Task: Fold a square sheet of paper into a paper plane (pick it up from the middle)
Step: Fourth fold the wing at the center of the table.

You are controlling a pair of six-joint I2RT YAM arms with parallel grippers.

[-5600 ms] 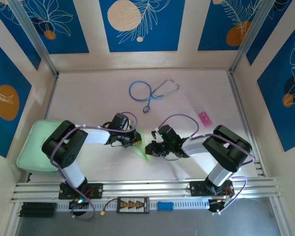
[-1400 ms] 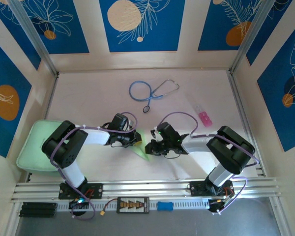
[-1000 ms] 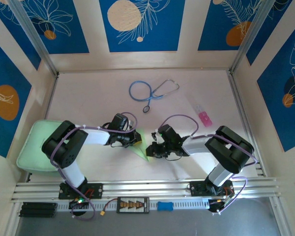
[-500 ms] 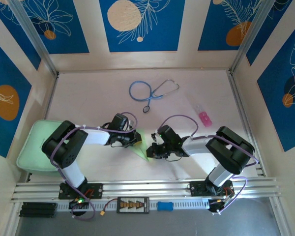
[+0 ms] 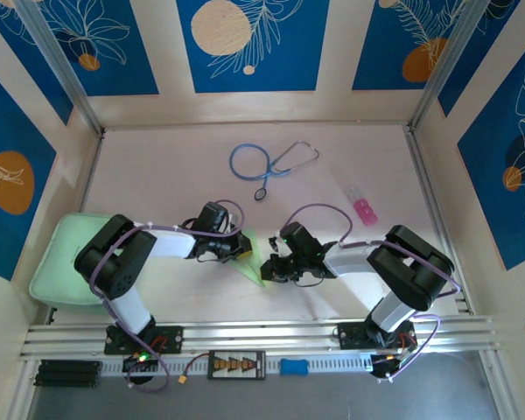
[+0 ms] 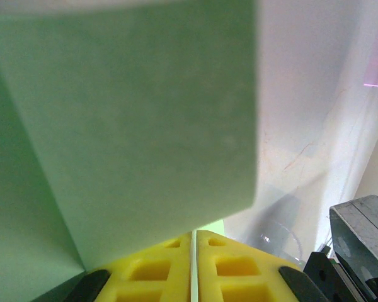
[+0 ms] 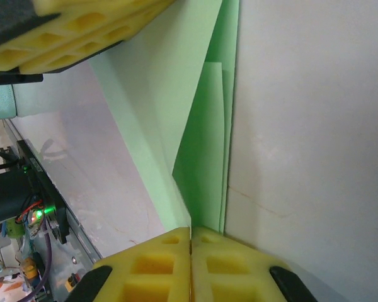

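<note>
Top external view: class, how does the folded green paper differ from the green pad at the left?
The folded paper is thin, creased and pointed; the pad is thick with rounded corners. The paper sits mid-table, pinched by left gripper and right gripper; the pad lies ungripped at the left edge. Both are green.

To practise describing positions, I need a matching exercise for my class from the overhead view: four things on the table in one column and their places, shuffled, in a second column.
Things
1. stethoscope
2. mint-green pad
3. folded green paper
4. small pink item

Places
A. far left, towards the near edge
B. near side, centre
C. far side, centre
D. right of centre

Pairs: 1-C, 2-A, 3-B, 4-D
</note>
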